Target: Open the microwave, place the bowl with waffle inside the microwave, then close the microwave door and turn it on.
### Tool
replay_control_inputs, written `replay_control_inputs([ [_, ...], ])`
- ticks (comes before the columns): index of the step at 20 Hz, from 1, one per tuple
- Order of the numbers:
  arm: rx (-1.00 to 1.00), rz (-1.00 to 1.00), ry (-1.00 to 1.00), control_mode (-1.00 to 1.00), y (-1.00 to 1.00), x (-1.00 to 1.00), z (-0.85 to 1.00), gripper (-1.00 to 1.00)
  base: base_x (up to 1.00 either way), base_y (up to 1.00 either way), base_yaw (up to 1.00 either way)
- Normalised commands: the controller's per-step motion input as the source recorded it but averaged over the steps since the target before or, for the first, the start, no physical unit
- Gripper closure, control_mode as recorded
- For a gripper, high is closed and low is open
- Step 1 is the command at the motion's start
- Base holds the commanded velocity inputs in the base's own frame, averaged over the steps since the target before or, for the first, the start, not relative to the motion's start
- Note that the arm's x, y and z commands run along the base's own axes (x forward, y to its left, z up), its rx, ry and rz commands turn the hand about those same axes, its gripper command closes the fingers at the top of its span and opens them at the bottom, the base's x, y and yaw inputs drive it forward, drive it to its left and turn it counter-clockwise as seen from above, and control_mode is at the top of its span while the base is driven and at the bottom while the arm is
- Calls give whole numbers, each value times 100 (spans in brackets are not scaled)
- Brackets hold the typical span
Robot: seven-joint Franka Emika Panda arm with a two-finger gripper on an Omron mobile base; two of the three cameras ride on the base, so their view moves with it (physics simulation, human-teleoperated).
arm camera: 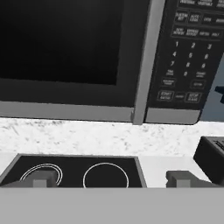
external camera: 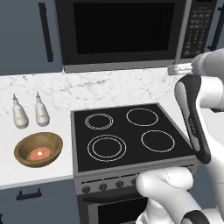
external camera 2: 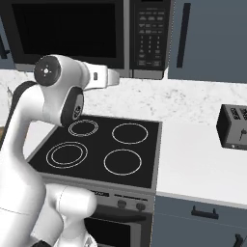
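The microwave hangs above the stove with its door shut; the dark window shows nothing inside. Its keypad strip is on the right. The brown wooden bowl sits on the white counter left of the stove, with the reddish-orange waffle lying in it. My gripper is held high over the cooktop, a short way in front of the microwave's lower right corner, far from the bowl. Its fingers stand wide apart, open and holding nothing. The hand points at the microwave.
Below the hand lies a black cooktop with ringed burners. Two pale bottles stand behind the bowl. A black toaster sits on the right counter. Blue cabinets flank the microwave.
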Motion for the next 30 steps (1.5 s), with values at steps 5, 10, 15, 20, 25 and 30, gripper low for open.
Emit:
replay_control_inputs([
  [5,20,0,0,-100,-54,62,9,-100,0,0,0],
  [10,7,0,1,-100,-25,59,9,-100,0,0,0],
  [15,0,0,4,-100,-3,58,0,-100,0,0,0],
  [20,0,-1,0,-100,-10,62,0,-100,0,0,0],
  [25,1,-1,0,-100,-22,55,0,-100,0,0,0],
  [30,0,0,0,-100,-17,55,0,-100,0,0,0],
])
